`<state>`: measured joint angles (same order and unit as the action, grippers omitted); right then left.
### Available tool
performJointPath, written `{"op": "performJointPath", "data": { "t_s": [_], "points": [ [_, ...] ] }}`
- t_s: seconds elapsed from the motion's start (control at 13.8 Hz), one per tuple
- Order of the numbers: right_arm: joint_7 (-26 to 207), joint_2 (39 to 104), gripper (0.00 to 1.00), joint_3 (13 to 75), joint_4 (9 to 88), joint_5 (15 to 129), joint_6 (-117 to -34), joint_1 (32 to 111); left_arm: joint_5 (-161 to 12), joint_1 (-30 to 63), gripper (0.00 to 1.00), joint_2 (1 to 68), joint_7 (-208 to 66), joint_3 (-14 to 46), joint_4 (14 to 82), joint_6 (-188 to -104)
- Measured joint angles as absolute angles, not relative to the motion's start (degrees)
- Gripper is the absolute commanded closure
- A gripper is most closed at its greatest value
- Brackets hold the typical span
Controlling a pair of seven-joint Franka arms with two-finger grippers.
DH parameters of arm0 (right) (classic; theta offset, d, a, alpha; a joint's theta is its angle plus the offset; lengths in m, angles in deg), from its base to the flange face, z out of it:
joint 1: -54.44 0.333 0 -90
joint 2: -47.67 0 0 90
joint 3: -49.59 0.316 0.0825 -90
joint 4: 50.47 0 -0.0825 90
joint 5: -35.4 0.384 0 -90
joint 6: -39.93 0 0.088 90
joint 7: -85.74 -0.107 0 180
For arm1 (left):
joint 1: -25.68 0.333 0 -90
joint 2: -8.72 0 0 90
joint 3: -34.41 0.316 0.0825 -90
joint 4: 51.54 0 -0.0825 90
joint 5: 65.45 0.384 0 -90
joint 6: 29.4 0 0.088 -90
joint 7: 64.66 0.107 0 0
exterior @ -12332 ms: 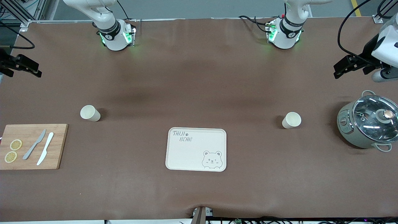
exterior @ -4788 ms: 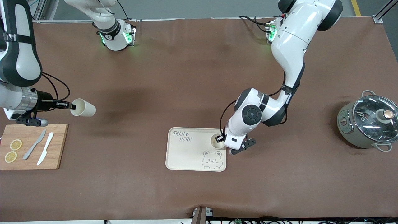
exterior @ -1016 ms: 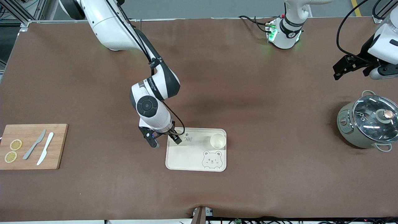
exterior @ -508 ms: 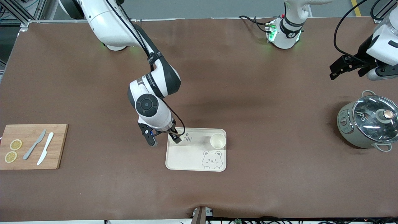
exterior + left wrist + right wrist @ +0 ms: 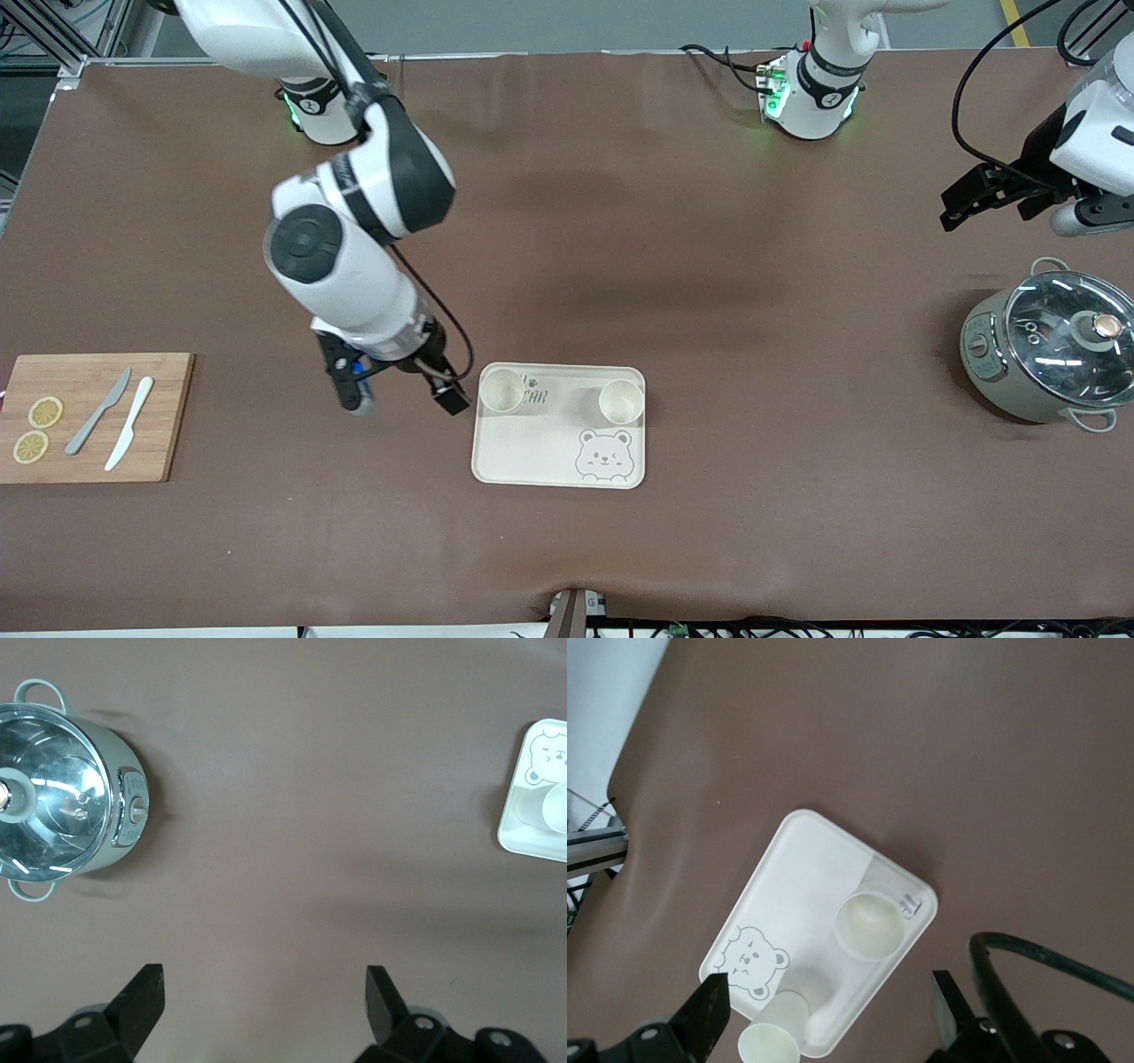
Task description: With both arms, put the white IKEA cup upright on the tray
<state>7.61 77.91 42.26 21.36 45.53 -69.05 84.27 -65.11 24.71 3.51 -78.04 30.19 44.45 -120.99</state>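
The cream tray [image 5: 540, 452] with the bear drawing lies on the brown table. Two white cups stand upright on it, mouths up. One cup [image 5: 501, 391] is at the corner toward the right arm's end, the other cup [image 5: 621, 400] at the corner toward the left arm's end. My right gripper [image 5: 403, 400] hangs open and empty over the table just beside the tray. In the right wrist view both cups [image 5: 870, 923] [image 5: 775, 1041] and the tray [image 5: 802, 868] show. My left gripper [image 5: 948, 206] waits open and empty, raised near the pot; its fingers [image 5: 142, 992] frame bare table.
A grey pot with a glass lid [image 5: 1050, 346] stands at the left arm's end of the table, seen too as the pot [image 5: 62, 802] in the left wrist view. A wooden cutting board [image 5: 168, 416] with two knives and lemon slices lies at the right arm's end.
My right gripper has lifted off the cup it stood at and drawn back from the tray toward the right arm's end. That cup now stands free. The left arm has barely moved.
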Motion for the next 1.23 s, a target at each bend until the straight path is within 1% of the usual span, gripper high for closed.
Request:
{"op": "performJointPath", "data": {
  "t_s": [0.15,0.36,0.51,0.65,0.94,1.23],
  "points": [
    [17.1,75.0,0.0,42.1,21.3,45.5,-61.9,80.7,-65.1,24.8,0.0,3.5,-78.2,30.2,44.4,-120.4],
    [33.1,71.7,0.0,41.9,21.8,45.5,-56.5,73.6,-65.1,24.9,0.0,3.5,-80.9,30.3,44.4,-119.8],
    [42.9,69.4,0.0,41.8,23.3,45.5,-55.3,69.0,-65.1,24.9,0.0,3.5,-82.3,30.2,44.4,-119.2],
    [48.4,67.5,0.0,41.8,24.5,44.4,-54.0,66.3,-65.1,24.9,0.0,3.5,-82.4,30.2,44.4,-119.2],
    [62.7,63.7,0.0,41.8,26.0,39.9,-51.2,64.1,-63.8,24.8,0.0,3.7,-82.5,30.0,43.9,-119.2],
    [75.8,57.6,0.0,41.8,30.8,37.6,-50.6,61.8,-63.6,24.7,0.0,4.2,-82.5,29.9,43.4,-119.2]
  ]
}}
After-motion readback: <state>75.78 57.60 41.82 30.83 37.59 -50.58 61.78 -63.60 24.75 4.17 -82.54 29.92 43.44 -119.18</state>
